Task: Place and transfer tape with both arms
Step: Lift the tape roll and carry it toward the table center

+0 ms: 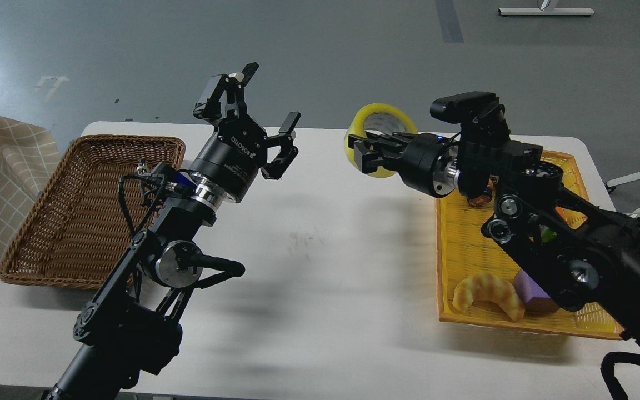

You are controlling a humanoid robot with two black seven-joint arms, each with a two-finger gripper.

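Gripping the glossy translucent yellow tape, a thick ring, the right gripper is seen pinched on its rim above the white table. At eleven o'clock, the left gripper is held with fingers spread, above a woven brown basket.

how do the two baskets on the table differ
The brown wicker basket on the left is dark and looks empty; the yellow basket on the right is bright and holds a croissant and a purple block. My right arm partly covers the yellow one. Both are shallow, rectangular and woven.
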